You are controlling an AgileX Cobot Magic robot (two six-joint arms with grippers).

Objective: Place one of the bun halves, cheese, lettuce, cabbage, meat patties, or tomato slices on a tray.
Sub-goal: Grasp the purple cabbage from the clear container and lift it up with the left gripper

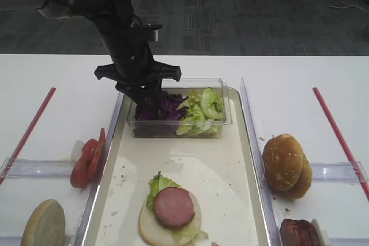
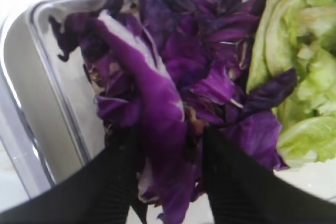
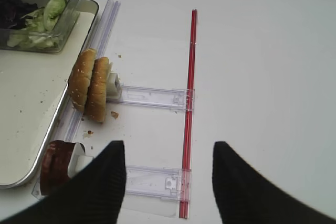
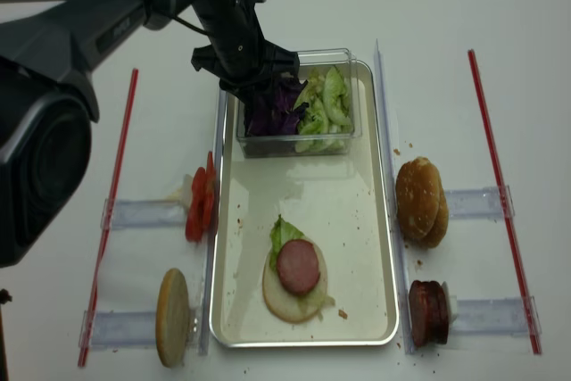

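My left gripper (image 1: 151, 105) (image 2: 170, 145) reaches down into the clear tub (image 1: 228, 120) at the tray's far end. Its jaws stand apart, one on each side of a purple cabbage (image 2: 157, 93) (image 1: 168, 108) strip. Green lettuce (image 1: 202, 110) (image 2: 310, 77) fills the tub's right half. On the silver tray (image 1: 230, 159) lies a bun half (image 1: 151, 227) topped with a lettuce leaf and a meat patty (image 1: 173, 207). Tomato slices (image 1: 86, 162) stand left of the tray. My right gripper (image 3: 169, 177) hangs open over bare table. No cheese is in view.
Two bun halves (image 1: 286, 165) (image 3: 89, 85) and dark meat patties (image 1: 298, 233) (image 3: 55, 166) stand on edge in clear holders (image 3: 152, 98) right of the tray. Another bun half (image 1: 43, 223) sits front left. Red strips (image 1: 328, 113) (image 3: 191, 77) run along both sides.
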